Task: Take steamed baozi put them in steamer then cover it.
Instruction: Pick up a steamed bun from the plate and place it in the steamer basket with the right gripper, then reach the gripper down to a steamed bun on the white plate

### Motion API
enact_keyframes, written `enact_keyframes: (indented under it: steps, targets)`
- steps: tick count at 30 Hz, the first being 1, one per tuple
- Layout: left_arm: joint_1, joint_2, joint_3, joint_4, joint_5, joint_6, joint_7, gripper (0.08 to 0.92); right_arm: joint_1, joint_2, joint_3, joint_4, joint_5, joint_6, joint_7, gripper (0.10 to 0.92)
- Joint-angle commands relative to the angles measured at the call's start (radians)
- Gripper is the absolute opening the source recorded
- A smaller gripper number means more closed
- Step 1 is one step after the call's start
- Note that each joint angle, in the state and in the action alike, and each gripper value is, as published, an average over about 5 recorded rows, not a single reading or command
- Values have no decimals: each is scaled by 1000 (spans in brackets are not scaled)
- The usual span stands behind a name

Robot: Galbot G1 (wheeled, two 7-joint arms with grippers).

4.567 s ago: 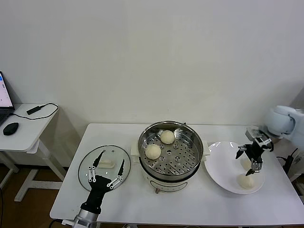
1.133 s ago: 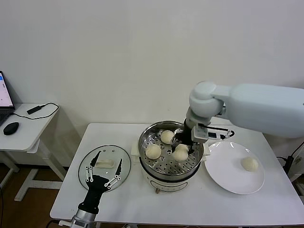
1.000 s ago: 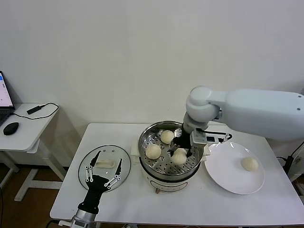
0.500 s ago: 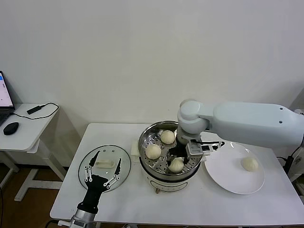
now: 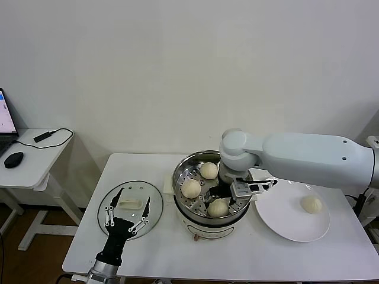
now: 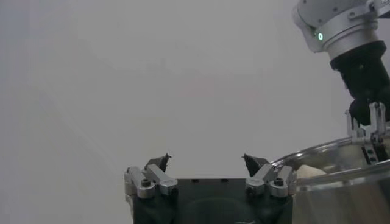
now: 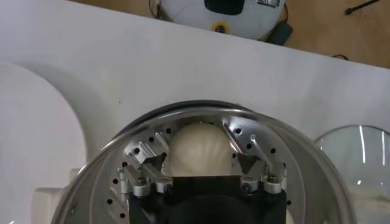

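Both arms: right gripper (image 5: 219, 203) reaches into steamer (image 5: 183, 204).

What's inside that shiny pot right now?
Three buns lie on the steamer's holed tray; the right hand straddles the nearest, hiding some tray.

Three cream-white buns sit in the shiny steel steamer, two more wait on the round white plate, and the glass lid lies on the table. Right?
Not quite: the round white plate holds only one cream-white bun, as the head view shows. Three buns in the shiny steel steamer and the glass lid on the table are correct.
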Motion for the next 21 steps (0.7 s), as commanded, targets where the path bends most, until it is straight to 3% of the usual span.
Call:
enact_keyframes:
  steps: [1, 6, 13, 21]
  targets:
    - [-2, 2, -1, 0, -1, 3, 0, 823, 42, -103, 128, -2, 57, -63, -78, 823]
    - [-8, 4, 6, 0, 0, 8, 0, 823, 75, -214, 175, -135, 225, -217, -136, 823]
    - [-12, 8, 15, 1, 0, 10, 1, 823, 69, -294, 153, -486, 467, -447, -218, 823]
    - [-16, 14, 15, 6, 0, 11, 1, 823, -63, -342, 128, -732, 480, -476, -215, 823]
